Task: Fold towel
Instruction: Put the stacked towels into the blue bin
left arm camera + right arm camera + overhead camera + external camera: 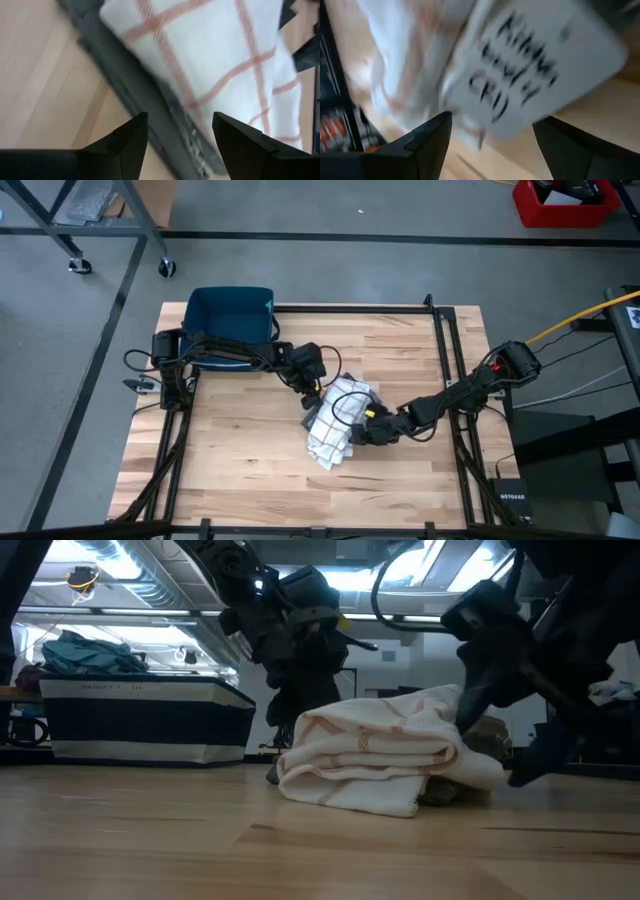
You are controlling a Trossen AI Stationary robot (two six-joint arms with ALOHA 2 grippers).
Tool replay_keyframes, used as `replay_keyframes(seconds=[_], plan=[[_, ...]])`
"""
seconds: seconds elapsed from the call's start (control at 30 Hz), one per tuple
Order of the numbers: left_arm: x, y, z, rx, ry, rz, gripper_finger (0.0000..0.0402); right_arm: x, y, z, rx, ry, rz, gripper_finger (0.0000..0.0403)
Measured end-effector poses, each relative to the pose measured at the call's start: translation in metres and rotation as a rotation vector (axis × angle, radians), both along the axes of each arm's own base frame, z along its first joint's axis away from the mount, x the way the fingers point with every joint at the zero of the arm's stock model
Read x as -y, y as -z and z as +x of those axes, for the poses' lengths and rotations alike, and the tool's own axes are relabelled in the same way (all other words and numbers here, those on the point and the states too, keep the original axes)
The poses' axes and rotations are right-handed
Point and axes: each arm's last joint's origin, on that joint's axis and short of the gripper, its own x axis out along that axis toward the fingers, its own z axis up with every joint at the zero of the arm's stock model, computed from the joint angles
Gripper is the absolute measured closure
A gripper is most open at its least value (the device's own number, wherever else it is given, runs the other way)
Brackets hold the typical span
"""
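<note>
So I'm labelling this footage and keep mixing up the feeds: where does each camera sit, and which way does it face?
High view: above the table, looking straight down; both arms, the towel, the blue bin.
Low view: at tabletop height, looking level across; the towel, arms coming in from above.
Left wrist view: on the left arm, past the open left claw to the towel.
Right wrist view: on the right arm, past the open right claw to the towel and a handwritten label.
All four share the towel.

Table (pixel 230 470) – towel (pixel 335 425) (bunched), bin (pixel 230 315).
</note>
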Motion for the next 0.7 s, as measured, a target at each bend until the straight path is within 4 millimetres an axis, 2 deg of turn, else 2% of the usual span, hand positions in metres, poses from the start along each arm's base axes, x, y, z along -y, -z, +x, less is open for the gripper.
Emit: replay_keyframes(seconds=[0.07, 0.23, 0.47, 0.7], plan=[[-0.001, 0.002, 0.003, 0.017, -0.007, 0.000, 0.0190, 0.002, 0.001, -0.001, -0.004, 0.055, -0.016, 0.0121], [-0.003, 0.022, 0.008, -0.023, -0.029, -0.011, 0.0190, 0.004, 0.001, 0.000, 0.015, 0.131, -0.054, 0.0120], [-0.013, 0.031, 0.009, -0.036, -0.057, -0.010, 0.0190, 0.009, 0.001, -0.001, 0.040, 0.235, -0.159, 0.0120], [-0.016, 0.042, 0.011, -0.052, -0.054, -0.022, 0.0190, 0.019, 0.017, 0.005, -0.012, 0.296, -0.160, 0.0120]])
